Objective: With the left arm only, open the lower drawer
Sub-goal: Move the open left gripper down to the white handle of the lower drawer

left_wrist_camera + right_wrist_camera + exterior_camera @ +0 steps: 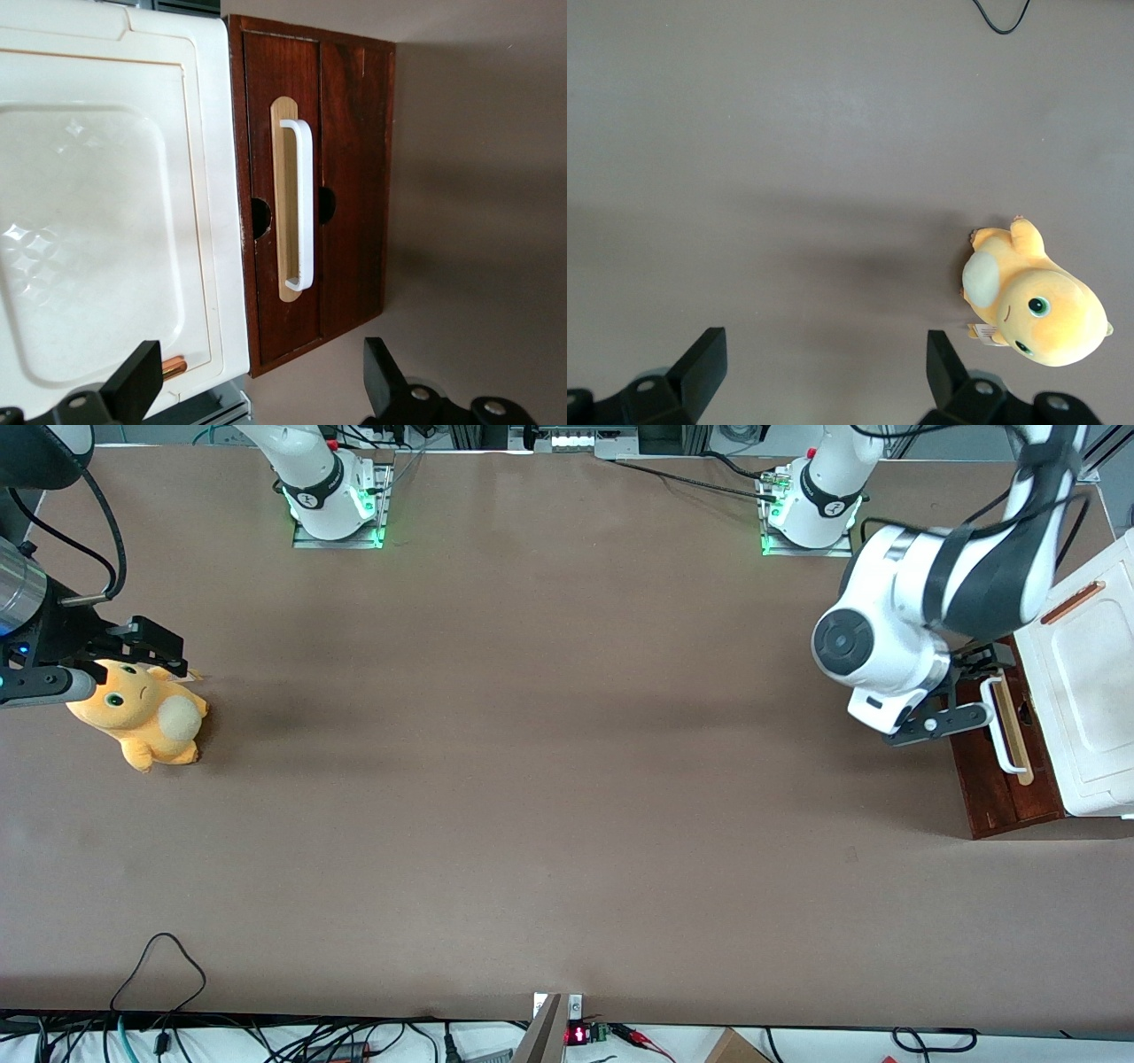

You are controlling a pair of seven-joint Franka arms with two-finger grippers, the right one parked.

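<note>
While the left arm [957,593] bends down, its hand [257,390] hangs spread above the lower drawer [345,177].

Dark reddish-brown lower drawer [350,190] with white handle [303,205], black gripper [257,390], cream cabinet top [97,221], yellow-orange plush toy [142,713].

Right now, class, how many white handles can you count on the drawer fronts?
1: the white handle sits on the wooden drawer front beside the white cabinet top; the open gripper hovers above it.
</note>
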